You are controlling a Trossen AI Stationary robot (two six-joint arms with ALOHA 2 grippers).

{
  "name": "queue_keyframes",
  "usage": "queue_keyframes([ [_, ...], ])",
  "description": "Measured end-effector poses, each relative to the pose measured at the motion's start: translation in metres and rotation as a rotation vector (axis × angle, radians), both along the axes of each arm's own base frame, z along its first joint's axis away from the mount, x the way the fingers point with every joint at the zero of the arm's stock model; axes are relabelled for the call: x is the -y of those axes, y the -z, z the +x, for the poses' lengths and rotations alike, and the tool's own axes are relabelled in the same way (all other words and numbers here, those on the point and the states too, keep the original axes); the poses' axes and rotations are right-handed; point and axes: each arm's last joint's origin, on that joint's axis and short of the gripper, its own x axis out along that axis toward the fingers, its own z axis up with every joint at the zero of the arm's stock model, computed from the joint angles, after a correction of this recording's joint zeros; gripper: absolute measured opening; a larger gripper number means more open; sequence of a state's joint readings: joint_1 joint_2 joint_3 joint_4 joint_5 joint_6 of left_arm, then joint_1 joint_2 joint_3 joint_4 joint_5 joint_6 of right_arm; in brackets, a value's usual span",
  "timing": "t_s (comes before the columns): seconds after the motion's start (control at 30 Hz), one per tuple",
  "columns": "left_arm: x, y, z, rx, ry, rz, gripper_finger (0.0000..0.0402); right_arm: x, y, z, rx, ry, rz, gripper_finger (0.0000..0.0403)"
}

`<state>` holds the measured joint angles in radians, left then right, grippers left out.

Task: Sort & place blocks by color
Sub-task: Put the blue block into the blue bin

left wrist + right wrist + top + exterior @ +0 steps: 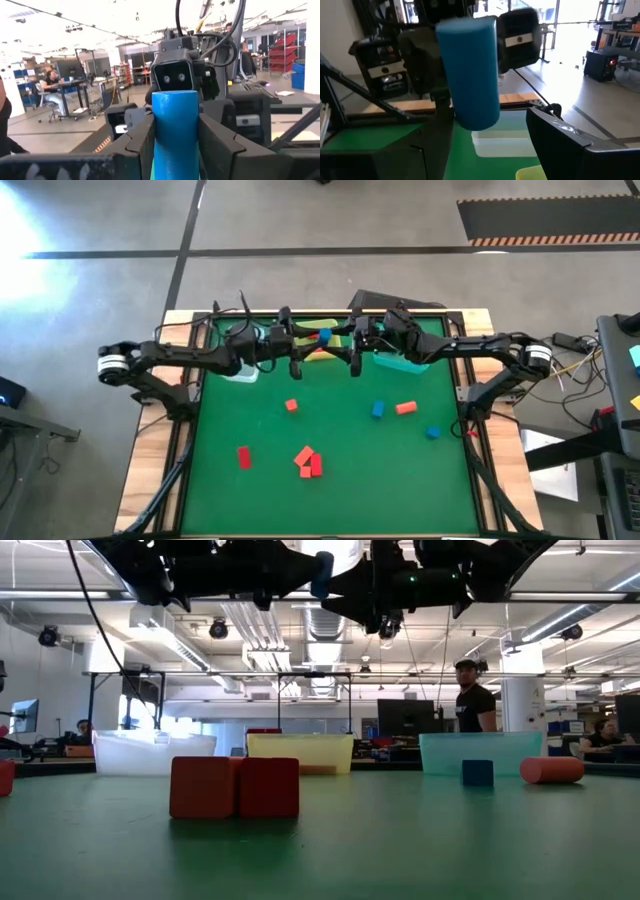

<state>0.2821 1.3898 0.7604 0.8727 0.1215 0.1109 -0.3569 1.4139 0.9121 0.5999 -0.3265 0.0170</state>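
— Two red blocks (235, 787) sit closest to the low camera, side by side on the table (330, 500). What's the step?

— A handover, I'd judge. Both arms meet high above the far edge, over the yellow bin (299, 752). The left gripper (175, 150) has its jaws closed on a blue cylinder block (175, 131), standing upright between them.

— And the other one?

— The right gripper (485, 145) faces it, jaws spread wide around the cylinder's free end but seemingly not pinching yet; the wrist view is cramped.

— Next?

— Right jaws close, left releases, then a carry to the teal bin (480, 752) by the far right corner. Other blocks (377, 409) wait mid-table.
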Motion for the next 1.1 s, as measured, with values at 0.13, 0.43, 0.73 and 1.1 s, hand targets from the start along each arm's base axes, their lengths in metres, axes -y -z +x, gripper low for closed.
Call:
queue_keyframes([
  [0.13,-0.002,0.006,0.006,-0.007,-0.003,-0.003,0.0109,0.000,-0.001,0.000,0.000,0.003,-0.014,0.0237],
  [0.43,-0.004,0.014,0.012,0.001,0.007,-0.029,0.0109,-0.001,-0.003,0.000,0.006,0.002,-0.063,0.0223],
  [0.73,-0.003,0.013,0.012,0.000,0.006,-0.036,0.0142,-0.001,-0.003,0.001,-0.001,-0.003,-0.071,0.0118],
  [1.1,-0.003,0.019,0.011,-0.050,0.013,-0.071,0.0179,0.000,0.005,-0.006,-0.150,0.031,-0.015,0.0118],
])
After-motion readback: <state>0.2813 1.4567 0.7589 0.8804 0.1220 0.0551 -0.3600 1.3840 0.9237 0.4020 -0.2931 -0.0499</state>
